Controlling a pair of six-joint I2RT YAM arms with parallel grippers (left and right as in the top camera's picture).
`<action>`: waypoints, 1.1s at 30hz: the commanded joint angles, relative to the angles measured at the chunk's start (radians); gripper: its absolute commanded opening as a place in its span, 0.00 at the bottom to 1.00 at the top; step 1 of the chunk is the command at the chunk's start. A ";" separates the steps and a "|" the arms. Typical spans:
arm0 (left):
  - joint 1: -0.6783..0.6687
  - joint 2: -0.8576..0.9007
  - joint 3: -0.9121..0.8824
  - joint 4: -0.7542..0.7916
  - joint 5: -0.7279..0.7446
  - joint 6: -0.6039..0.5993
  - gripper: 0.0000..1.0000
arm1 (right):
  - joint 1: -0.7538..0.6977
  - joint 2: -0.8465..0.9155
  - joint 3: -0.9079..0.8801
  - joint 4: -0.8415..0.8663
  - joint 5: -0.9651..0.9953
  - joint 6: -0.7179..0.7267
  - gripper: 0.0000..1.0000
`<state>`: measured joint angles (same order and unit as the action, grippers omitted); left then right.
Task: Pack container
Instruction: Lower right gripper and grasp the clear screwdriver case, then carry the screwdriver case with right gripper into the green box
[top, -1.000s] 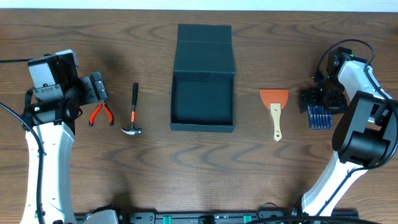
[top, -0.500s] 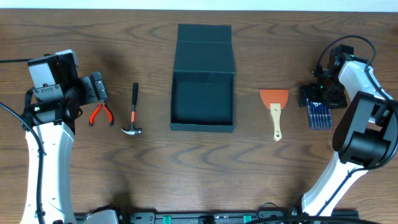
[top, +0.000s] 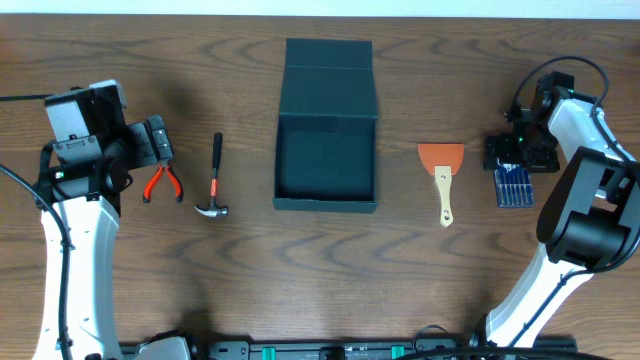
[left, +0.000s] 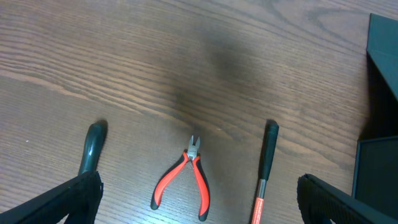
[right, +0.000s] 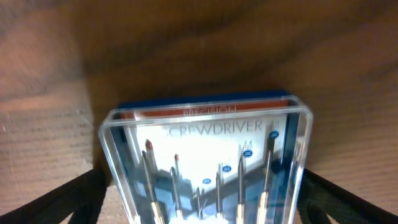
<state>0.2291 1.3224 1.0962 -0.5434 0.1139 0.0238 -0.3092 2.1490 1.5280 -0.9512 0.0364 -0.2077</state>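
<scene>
The container (top: 326, 202), a dark teal-black square box, sits open at the table's centre with its flap lid (top: 328, 75) laid back. Its edge shows in the left wrist view (left: 380, 93). My left gripper (top: 156, 142) is open and empty, hovering just behind red-handled pliers (top: 162, 184). In the left wrist view the pliers (left: 186, 177) lie between its spread fingers (left: 199, 208). My right gripper (top: 520, 152) is open, its fingers either side of the far end of a clear screwdriver set case (top: 514, 186). The case (right: 205, 162) fills the right wrist view between the fingers (right: 199, 205).
A hammer (top: 213, 180) lies between the pliers and the container; its handle shows in the left wrist view (left: 266, 168). An orange scraper with a wooden handle (top: 442, 178) lies right of the container. A dark rod-like piece (left: 93, 146) shows left of the pliers.
My right gripper has shifted slightly toward the back above the screwdriver case. The case and the left arm have not moved.
</scene>
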 joint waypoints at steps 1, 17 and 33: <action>0.003 0.010 0.016 -0.003 0.006 0.009 0.98 | -0.011 0.079 -0.046 -0.037 0.122 0.022 0.93; 0.003 0.010 0.016 -0.003 0.006 0.009 0.98 | -0.011 0.079 -0.050 -0.013 0.146 0.103 0.72; 0.003 0.010 0.016 -0.003 0.006 0.009 0.98 | 0.063 0.048 0.081 -0.134 -0.102 0.121 0.50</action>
<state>0.2291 1.3224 1.0962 -0.5438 0.1139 0.0242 -0.2977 2.1639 1.5681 -1.0561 0.0353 -0.1081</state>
